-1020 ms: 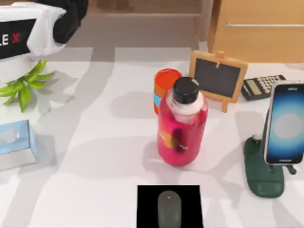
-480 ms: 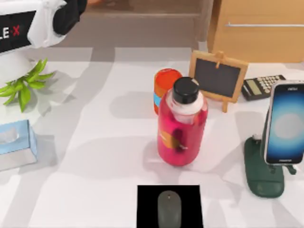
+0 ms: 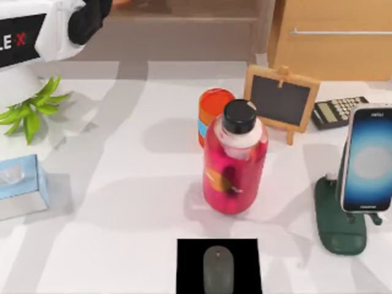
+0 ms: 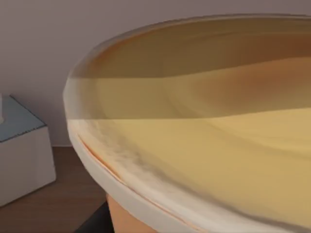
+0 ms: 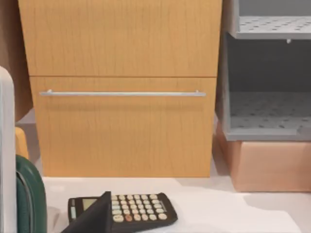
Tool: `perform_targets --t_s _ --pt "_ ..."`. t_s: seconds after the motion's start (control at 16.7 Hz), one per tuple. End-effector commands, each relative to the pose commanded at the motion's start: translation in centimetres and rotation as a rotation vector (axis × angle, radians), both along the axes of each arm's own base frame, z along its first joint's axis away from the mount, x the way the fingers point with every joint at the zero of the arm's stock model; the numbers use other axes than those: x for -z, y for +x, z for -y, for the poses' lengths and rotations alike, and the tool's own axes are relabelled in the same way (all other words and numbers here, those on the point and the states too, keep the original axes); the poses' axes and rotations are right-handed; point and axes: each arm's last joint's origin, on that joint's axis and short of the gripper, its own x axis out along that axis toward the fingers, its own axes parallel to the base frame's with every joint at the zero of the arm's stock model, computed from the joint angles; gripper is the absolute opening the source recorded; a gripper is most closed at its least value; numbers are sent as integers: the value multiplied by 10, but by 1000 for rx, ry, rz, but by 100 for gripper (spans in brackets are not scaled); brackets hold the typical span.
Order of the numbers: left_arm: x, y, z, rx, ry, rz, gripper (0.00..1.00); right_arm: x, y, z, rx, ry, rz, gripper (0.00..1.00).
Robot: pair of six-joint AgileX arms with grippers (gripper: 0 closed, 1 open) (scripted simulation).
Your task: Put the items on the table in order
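Observation:
On the white table (image 3: 122, 202) the grey mouse (image 3: 218, 269) lies on a black pad (image 3: 190, 257) at the front edge. The smartphone (image 3: 367, 159) with its pale blue screen stands on a dark green holder (image 3: 340, 229) at the right; its white edge (image 5: 5, 145) shows in the right wrist view. The orange cup (image 3: 211, 110) stands at the middle back, partly behind a red bottle (image 3: 236, 168). The light blue tissue box (image 3: 21, 184) rests at the left edge. My left arm (image 3: 43, 30) is at the top left corner. A tan lid over an orange wall (image 4: 194, 145) is very close in the left wrist view.
A small chalkboard easel (image 3: 282, 101) and a calculator (image 3: 338, 111) stand at the back right, in front of a wooden drawer cabinet (image 5: 121, 92). A green plant (image 3: 33, 110) lies at the back left. Grey shelves (image 5: 267, 73) stand beside the cabinet.
The left arm has pulled back a little toward the top left corner. Nothing on the table has moved.

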Motion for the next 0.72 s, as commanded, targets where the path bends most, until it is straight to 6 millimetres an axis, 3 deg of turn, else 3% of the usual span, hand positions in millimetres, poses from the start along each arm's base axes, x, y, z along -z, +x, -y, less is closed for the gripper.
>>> perform_targets --t_s 0.18,0.72 --pt "1 0 0 0 0 -1 0 0 0 0 0 0 0 100" --pt "1 0 0 0 0 -1 68 0 0 0 0 0 0 100"
